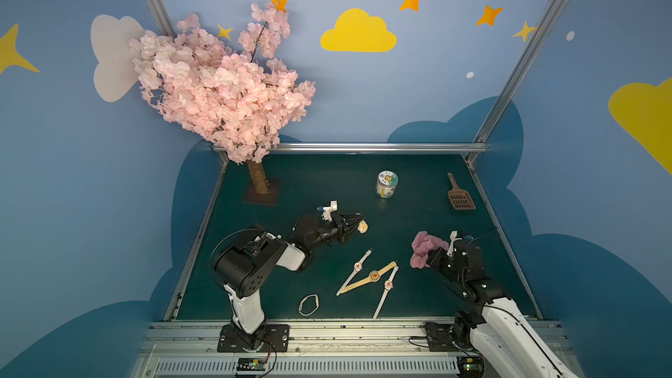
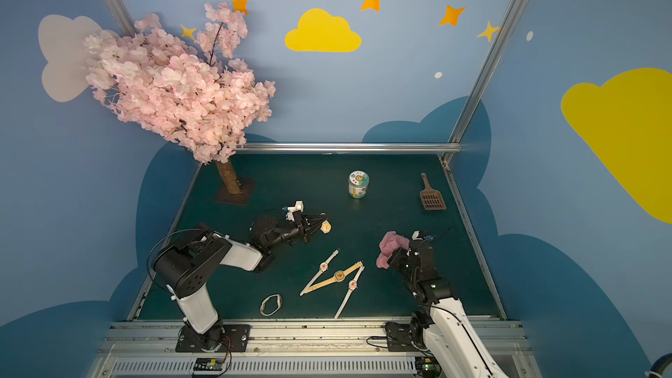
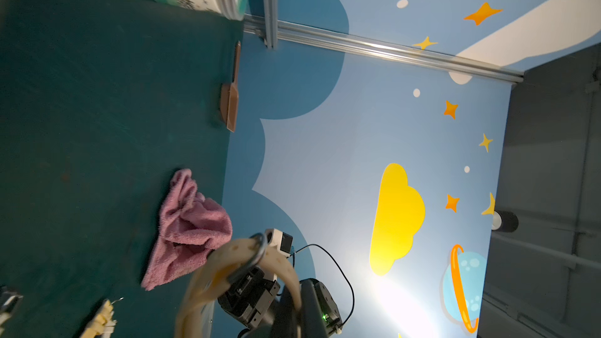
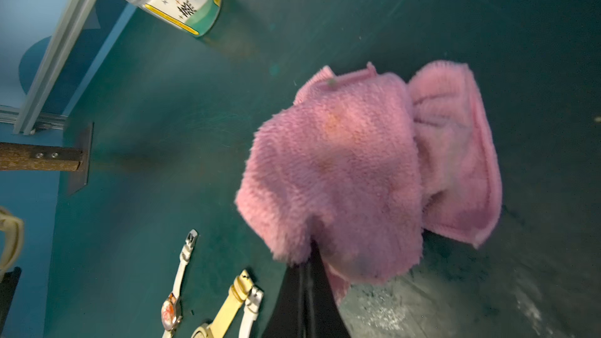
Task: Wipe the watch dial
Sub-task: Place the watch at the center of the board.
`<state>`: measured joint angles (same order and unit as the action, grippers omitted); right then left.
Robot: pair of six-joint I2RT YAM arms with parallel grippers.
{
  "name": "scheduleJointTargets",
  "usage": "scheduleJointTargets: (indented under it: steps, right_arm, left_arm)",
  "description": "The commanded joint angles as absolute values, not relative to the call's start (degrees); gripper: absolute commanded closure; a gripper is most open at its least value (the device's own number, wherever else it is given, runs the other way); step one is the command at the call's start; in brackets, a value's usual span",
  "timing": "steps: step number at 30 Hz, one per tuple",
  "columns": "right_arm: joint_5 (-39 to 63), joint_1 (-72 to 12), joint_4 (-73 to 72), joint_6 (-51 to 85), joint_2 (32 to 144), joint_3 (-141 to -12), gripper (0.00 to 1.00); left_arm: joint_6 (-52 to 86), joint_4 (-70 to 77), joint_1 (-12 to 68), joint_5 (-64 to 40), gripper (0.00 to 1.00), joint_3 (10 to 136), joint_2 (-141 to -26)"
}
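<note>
My left gripper (image 1: 357, 225) is shut on a cream watch (image 1: 363, 227) and holds it above the mat's middle. In the left wrist view its buckled strap (image 3: 211, 274) loops close to the lens, and the dial is hidden there. My right gripper (image 1: 431, 257) is shut on a crumpled pink cloth (image 1: 422, 245), which hangs off its tips over the right part of the mat. The right wrist view shows the dark fingers (image 4: 320, 291) pinched together under the cloth (image 4: 341, 164). Cloth and held watch are well apart.
Three watches lie flat between the arms: a white one (image 1: 358, 266), a yellow one (image 1: 374, 276) and another white one (image 1: 388, 284). A looped watch (image 1: 309, 304) lies near the front. Behind stand a jar (image 1: 386, 184), a brown scoop (image 1: 460, 198) and a blossom tree (image 1: 260, 180).
</note>
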<state>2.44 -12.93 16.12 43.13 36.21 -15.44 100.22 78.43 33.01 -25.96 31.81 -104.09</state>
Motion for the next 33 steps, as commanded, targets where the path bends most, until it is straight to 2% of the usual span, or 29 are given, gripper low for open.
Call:
scheduleJointTargets:
  steps: [1, 7, 14, 17, 22, 28, 33]
  right_arm:
    - [2.21, -12.23, 15.39, 43.68, 34.32, -17.5, 1.0]
    - [3.98, -11.71, 15.38, 43.27, 34.89, -18.65, 1.0]
    - [7.87, -11.69, 13.36, 42.71, 34.93, -19.2, 1.0]
    - [8.24, -11.68, 14.87, 41.08, 36.23, -20.5, 1.0]
    - [11.43, -11.73, 14.53, 39.57, 38.16, -21.53, 1.0]
    - [15.16, -11.78, 13.2, 38.27, 39.02, -22.04, 1.0]
    - [16.41, -11.77, 17.74, 34.06, 39.19, -24.49, 1.0]
  left_arm:
    - [100.53, 80.0, 31.03, -27.07, 0.97, 31.2, -105.91]
    - [97.39, 73.64, 27.55, -30.66, 0.97, 33.34, -107.5]
    - [87.04, 51.39, 26.76, -33.65, 0.97, 39.91, -105.8]
    - [80.53, 36.03, 26.77, -32.13, 0.97, 44.32, -104.56]
    - [67.18, 11.11, 26.11, -29.95, 0.97, 56.01, -105.3]
    - [56.31, -10.37, 25.41, -31.15, 0.97, 71.95, -112.48]
    - [52.25, -18.49, 25.69, -30.59, 0.97, 79.56, -117.92]
